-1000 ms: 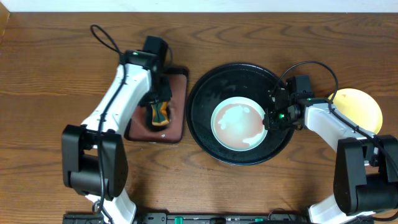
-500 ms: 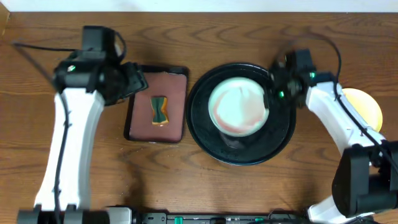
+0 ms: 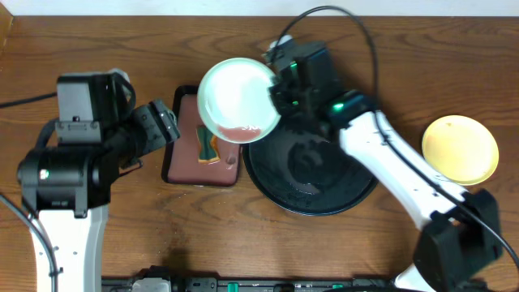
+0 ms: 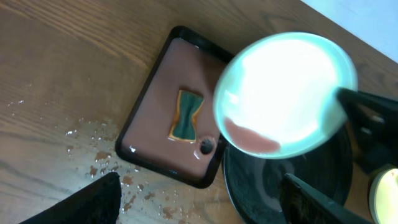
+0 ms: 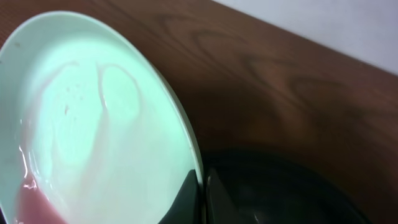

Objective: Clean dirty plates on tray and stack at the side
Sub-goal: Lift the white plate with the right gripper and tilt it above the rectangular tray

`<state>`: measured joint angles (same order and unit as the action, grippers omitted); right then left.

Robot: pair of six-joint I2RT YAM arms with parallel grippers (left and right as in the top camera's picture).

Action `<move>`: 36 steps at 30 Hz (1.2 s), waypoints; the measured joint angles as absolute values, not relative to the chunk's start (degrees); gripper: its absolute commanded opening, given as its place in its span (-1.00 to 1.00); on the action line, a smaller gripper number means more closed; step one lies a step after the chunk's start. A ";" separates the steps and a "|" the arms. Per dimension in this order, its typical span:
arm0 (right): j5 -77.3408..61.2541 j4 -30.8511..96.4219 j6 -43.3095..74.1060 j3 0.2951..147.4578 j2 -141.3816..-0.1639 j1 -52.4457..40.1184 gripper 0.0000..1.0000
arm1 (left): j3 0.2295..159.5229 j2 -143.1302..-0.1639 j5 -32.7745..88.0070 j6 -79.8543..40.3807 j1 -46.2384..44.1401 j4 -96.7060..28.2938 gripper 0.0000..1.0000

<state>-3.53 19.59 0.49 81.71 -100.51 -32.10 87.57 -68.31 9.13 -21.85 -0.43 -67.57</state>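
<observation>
My right gripper [image 3: 274, 104] is shut on the rim of a pale mint-blue plate [image 3: 238, 99], lifted and tilted above the gap between the two trays. In the right wrist view the fingers [image 5: 198, 194] pinch the plate [image 5: 93, 118] at its edge, and a red-brown smear pools at the plate's low side [image 4: 252, 138]. The black round tray [image 3: 318, 180] lies below with no plate on it. A pale yellow plate [image 3: 461, 149] rests on the wood at the right. My left gripper [image 3: 162, 123] hangs open left of the small tray, nothing between its fingers [image 4: 93, 202].
A reddish-brown rectangular tray [image 3: 188, 166] holds a green and orange sponge [image 4: 186, 115] and a small dark blob [image 4: 206, 145]. Water drops and reddish specks [image 4: 99, 167] dot the wood beside it. The yellow plate's edge [image 4: 384, 194] shows past the black tray [image 4: 280, 186].
The right gripper raised the mint plate off the black tray and carried it up and left. The left gripper let go of the sponge, opened and drew back to the left.
</observation>
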 measured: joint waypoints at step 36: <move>51.77 -3.77 -34.15 81.62 -105.86 -54.46 -0.98 | 87.59 -67.13 9.10 -21.58 -0.43 -69.28 0.79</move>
<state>51.77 -3.77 -34.15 81.62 -105.86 -54.46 87.59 -67.13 9.10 -21.58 -0.43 -69.28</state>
